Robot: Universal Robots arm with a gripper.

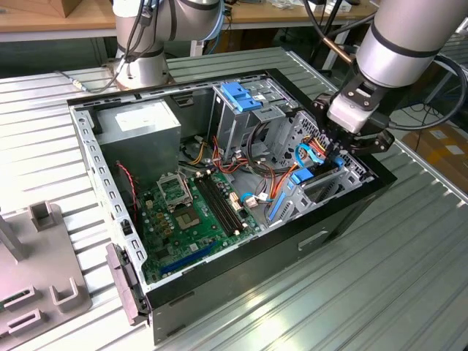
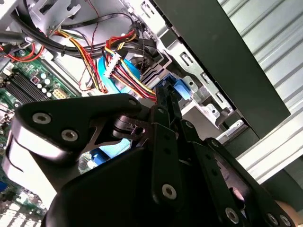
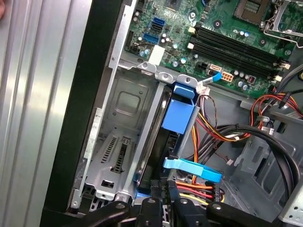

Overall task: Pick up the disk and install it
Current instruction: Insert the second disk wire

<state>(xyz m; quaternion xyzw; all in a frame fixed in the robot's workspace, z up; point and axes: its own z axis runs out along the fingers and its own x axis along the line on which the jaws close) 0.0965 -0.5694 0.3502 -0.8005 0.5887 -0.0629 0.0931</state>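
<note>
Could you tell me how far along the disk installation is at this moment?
The pick-up looks done: the disk stands on edge in the drive bay of the computer case, its blue bracket showing. In hand: the gripper sits at the disk's end with fingers close together around it. Left: whether it is fully seated cannot be told.

gripper (image 1: 330, 150) at disk (image 1: 311, 174) bay
</note>
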